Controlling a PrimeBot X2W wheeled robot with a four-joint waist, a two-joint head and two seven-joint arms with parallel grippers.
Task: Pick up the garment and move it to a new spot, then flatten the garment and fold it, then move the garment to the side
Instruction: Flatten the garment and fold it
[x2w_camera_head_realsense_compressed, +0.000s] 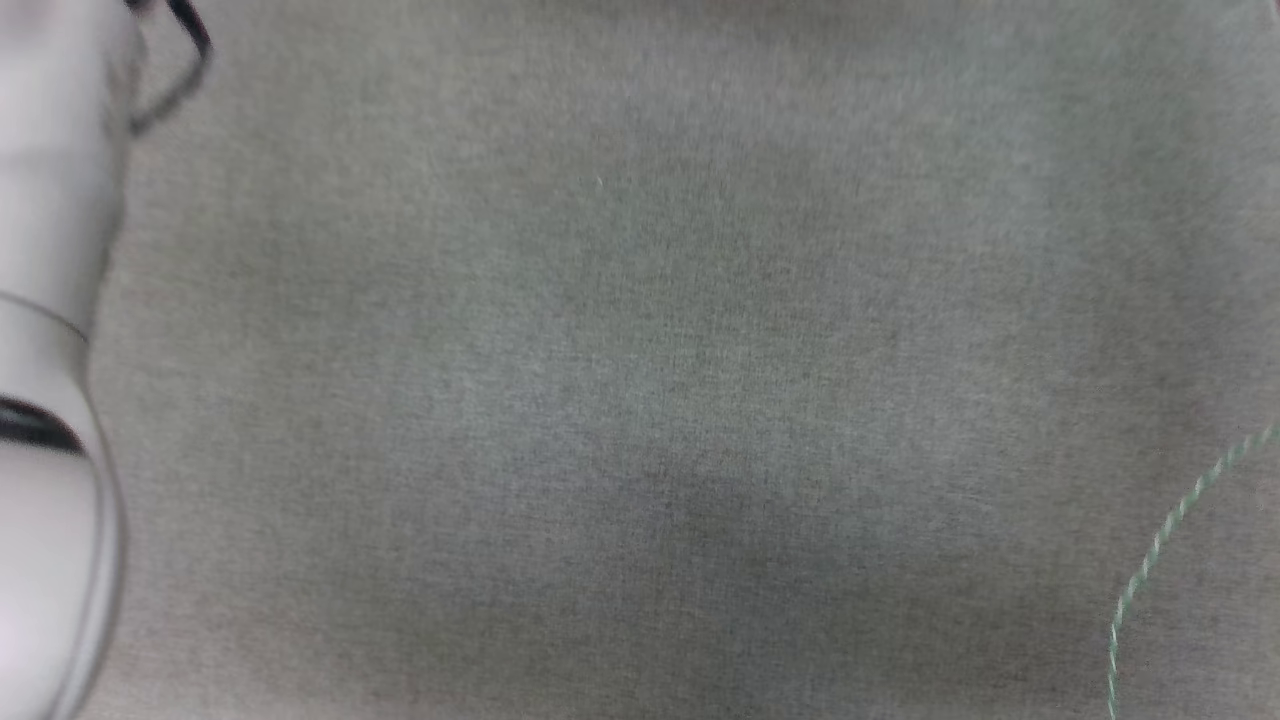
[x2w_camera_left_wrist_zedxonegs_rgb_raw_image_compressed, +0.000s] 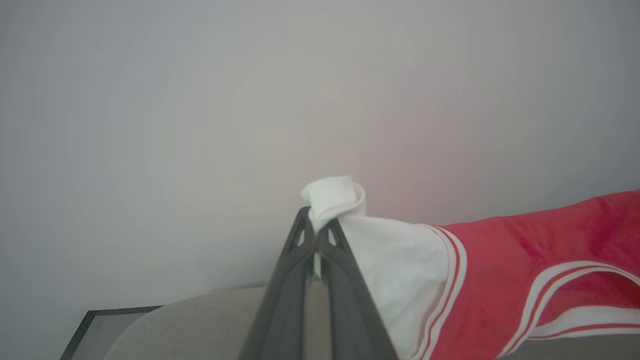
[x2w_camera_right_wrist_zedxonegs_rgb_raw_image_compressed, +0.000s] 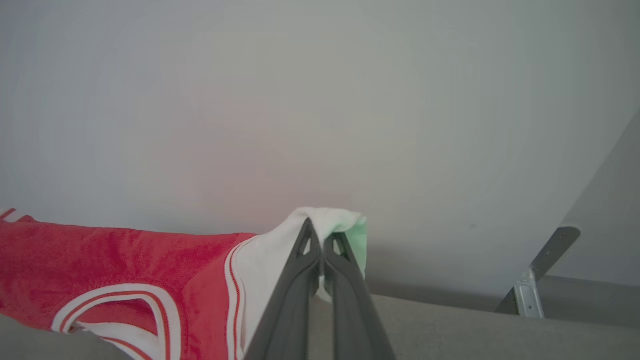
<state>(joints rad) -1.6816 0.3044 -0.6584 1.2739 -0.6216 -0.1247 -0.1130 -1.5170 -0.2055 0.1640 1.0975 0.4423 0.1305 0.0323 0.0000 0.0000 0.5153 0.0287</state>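
Left wrist view: left claw (x2w_camera_left_wrist_zedxonegs_rgb_raw_image_compressed: 316, 221) pinches shut on one white sleeve end of the red jersey (x2w_camera_left_wrist_zedxonegs_rgb_raw_image_compressed: 500, 270); right claw (x2w_camera_right_wrist_zedxonegs_rgb_raw_image_compressed: 320, 236) grips the other (stretched between, above the tabletop (x2w_camera_head_realsense_compressed: 640, 360)). Placing, flattening, folding remain.

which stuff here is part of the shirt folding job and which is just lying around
Job: red soft-fabric jersey T-shirt with white sleeve ends; left gripper and right gripper, each shut on a white sleeve end.
Lying about: thin green twisted thread on grey cloth surface; grey metal bracket.
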